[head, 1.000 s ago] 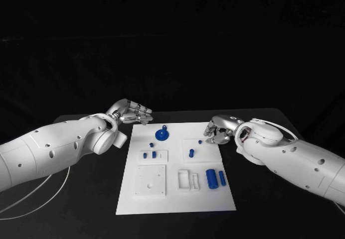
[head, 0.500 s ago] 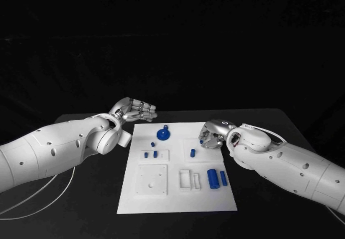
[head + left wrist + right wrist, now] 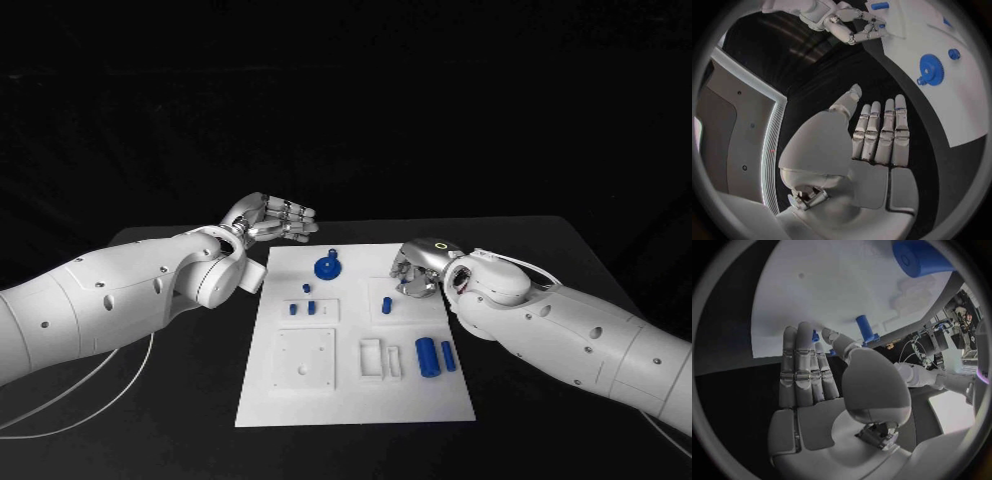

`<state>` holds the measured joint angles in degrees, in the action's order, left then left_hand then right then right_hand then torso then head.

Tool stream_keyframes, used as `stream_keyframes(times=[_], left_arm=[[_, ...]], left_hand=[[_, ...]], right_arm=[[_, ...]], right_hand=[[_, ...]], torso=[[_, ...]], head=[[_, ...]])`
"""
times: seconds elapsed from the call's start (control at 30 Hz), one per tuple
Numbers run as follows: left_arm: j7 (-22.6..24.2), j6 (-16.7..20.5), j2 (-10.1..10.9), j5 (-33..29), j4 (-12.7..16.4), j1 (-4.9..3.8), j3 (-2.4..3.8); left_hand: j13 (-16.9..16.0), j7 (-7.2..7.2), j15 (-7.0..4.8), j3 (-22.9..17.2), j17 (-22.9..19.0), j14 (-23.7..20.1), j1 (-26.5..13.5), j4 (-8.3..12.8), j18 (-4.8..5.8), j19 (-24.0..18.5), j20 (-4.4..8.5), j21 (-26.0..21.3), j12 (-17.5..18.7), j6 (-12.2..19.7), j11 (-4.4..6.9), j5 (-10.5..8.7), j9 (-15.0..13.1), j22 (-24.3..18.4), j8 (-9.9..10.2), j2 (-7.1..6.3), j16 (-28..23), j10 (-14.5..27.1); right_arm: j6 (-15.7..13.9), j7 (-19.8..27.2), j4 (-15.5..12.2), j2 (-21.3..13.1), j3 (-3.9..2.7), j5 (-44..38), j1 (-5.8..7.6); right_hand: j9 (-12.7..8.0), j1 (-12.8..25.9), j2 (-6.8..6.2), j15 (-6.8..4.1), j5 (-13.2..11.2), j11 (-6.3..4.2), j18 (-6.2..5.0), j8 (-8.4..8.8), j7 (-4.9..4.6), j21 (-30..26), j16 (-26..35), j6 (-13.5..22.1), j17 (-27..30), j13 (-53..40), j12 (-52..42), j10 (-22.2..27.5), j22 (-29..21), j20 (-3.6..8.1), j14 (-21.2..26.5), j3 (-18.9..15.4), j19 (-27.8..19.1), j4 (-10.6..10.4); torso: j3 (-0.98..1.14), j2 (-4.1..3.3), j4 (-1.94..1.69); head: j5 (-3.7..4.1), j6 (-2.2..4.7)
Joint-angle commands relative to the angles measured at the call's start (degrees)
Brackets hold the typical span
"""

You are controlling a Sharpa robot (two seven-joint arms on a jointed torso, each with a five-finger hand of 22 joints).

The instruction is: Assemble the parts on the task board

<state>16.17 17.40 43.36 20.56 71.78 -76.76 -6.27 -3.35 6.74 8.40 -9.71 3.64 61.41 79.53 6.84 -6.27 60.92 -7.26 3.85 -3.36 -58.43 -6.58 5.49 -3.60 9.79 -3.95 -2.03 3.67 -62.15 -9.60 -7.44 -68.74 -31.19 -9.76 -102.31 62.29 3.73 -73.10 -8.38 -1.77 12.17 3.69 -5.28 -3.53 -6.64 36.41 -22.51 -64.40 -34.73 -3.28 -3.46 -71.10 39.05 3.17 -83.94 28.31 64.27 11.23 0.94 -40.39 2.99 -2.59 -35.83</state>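
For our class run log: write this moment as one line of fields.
left hand: open, off board | right hand: open, above task board edge | blue gear: on board, untouched

White board (image 3: 289,400) on black table (image 3: 534,250); blue gear (image 3: 327,268), blue pegs (image 3: 387,303), blue cylinder (image 3: 426,357); silver hands (image 3: 281,219), white arms (image 3: 116,295).

No text, label, brand, number or sign could be read anywhere in these pictures, on any surface shown.
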Motion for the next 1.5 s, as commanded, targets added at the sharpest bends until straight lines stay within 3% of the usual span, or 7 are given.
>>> stream_keyframes(times=[0.03,0.13,0.43,0.63,0.77,0.93,1.5], left_arm=[[1.0,-0.6,-0.1,-0.8,0.2,-0.09,0.06],[0.9,-0.7,-0.1,-0.9,0.1,-0.08,0.06],[0.6,-0.9,0.0,-0.9,0.1,-0.08,0.06],[0.4,-1.0,0.0,-0.9,0.1,-0.08,0.06],[0.3,-1.0,0.0,-0.9,0.0,-0.08,0.06],[0.1,-1.1,0.1,-0.9,-0.1,-0.08,0.06],[-0.2,-1.1,0.1,-0.9,-0.2,-0.08,0.06]], left_hand=[[0.0,0.40,-0.36,0.2,0.0,0.2,0.0,0.0,-0.02,0.5,-0.05,0.2,0.0,0.1,-0.40,0.32,0.0,-0.4,-0.1,0.40,-0.2,0.1],[0.0,0.46,-0.31,0.3,0.0,0.4,0.0,0.0,-0.02,0.7,-0.04,0.3,0.0,0.0,-0.48,0.31,0.0,-1.1,-0.1,0.43,-0.2,0.1],[0.0,0.47,-0.27,0.3,0.0,0.3,0.0,0.0,0.00,0.7,-0.06,0.2,0.0,0.0,-0.55,0.31,0.0,-1.3,-0.1,0.42,-0.2,0.2],[0.0,0.49,-0.14,0.4,0.0,-0.1,0.1,0.0,0.05,0.5,-0.17,0.2,0.0,0.0,-0.62,0.32,0.0,-1.7,-0.1,0.41,-0.2,0.3],[0.0,0.52,-0.06,0.4,0.0,-0.3,0.1,-0.1,0.07,0.3,-0.26,0.2,0.0,0.1,-0.69,0.31,0.0,-2.0,-0.1,0.36,-0.2,0.5],[0.0,0.52,-0.06,0.4,0.0,-0.3,0.1,-0.1,0.07,0.3,-0.26,0.2,0.0,0.1,-0.69,0.31,0.0,-2.0,-0.1,0.36,-0.2,0.5],[0.0,0.57,-0.04,0.5,0.0,-0.3,0.2,-0.2,0.00,0.4,-0.28,0.3,0.0,0.1,-0.76,0.38,0.0,-2.4,-0.1,0.49,-0.2,0.6]], right_arm=[[1.3,-0.3,0.2,0.1,0.40,-1.2,-0.35],[1.9,-0.5,0.1,0.0,0.52,-1.6,-0.36],[2.7,-2.0,0.2,-0.5,0.77,-3.3,-0.39],[1.4,-2.6,0.1,-0.8,0.83,-3.9,-0.43],[0.6,-2.6,-0.1,-1.0,0.85,-4.0,-0.50],[0.4,-2.6,-0.6,-1.4,0.86,-3.9,-0.69],[1.3,-2.3,-2.1,-2.2,0.86,-3.4,-1.23]], right_hand=[[0.2,-0.9,0.68,-0.79,-0.4,-0.63,-0.99,-0.48,0.43,0.8,-0.5,-1.9,-0.3,-0.3,0.0,-2.3,0.9,0.34,-1.8,0.9,-0.2,0.5],[0.2,-1.2,1.21,-1.19,-0.4,-1.52,-0.76,-0.02,0.96,2.2,-1.5,-4.4,-1.1,-0.3,0.1,-4.9,3.0,0.88,-1.8,1.0,-0.9,1.3],[0.1,0.1,1.33,-1.16,-0.1,-1.25,-0.61,-0.04,0.92,1.5,-2.3,-4.0,-1.8,-0.2,0.1,-4.2,6.1,0.86,-1.1,1.1,-1.5,2.5],[0.1,0.7,0.08,-0.72,0.0,-0.33,-0.70,-0.03,0.52,0.8,-2.0,-2.8,-1.5,-0.1,0.1,-1.2,6.8,0.50,-0.5,1.8,-1.9,2.6],[0.0,1.1,-1.00,-0.16,0.2,0.89,-0.91,0.03,0.16,0.1,-1.7,-2.2,-1.2,-0.1,0.1,3.6,7.0,0.05,-0.1,2.2,-2.0,2.5],[0.0,0.5,-1.59,-0.02,0.2,1.03,-1.30,-0.05,0.10,-1.7,-1.8,-1.9,-0.3,-0.1,0.2,4.1,7.6,-0.41,-0.1,1.9,-1.2,1.6],[0.1,-0.2,0.22,-0.79,-1.0,-0.86,-1.05,-0.09,0.91,-2.2,-2.5,-4.5,-0.4,-0.3,0.0,-2.8,10.8,0.29,-0.4,2.9,-0.9,1.4]], torso=[[0.05,0.01,0.05],[0.05,0.03,0.09],[0.07,0.05,0.08],[0.07,0.03,0.05],[0.03,0.04,0.06],[0.02,0.04,0.07],[0.04,0.03,0.05]], head=[[0.00,-0.13],[0.04,-0.22],[0.10,-0.33],[0.17,-0.32],[0.28,-0.32],[0.31,-0.35],[0.31,-0.42]])
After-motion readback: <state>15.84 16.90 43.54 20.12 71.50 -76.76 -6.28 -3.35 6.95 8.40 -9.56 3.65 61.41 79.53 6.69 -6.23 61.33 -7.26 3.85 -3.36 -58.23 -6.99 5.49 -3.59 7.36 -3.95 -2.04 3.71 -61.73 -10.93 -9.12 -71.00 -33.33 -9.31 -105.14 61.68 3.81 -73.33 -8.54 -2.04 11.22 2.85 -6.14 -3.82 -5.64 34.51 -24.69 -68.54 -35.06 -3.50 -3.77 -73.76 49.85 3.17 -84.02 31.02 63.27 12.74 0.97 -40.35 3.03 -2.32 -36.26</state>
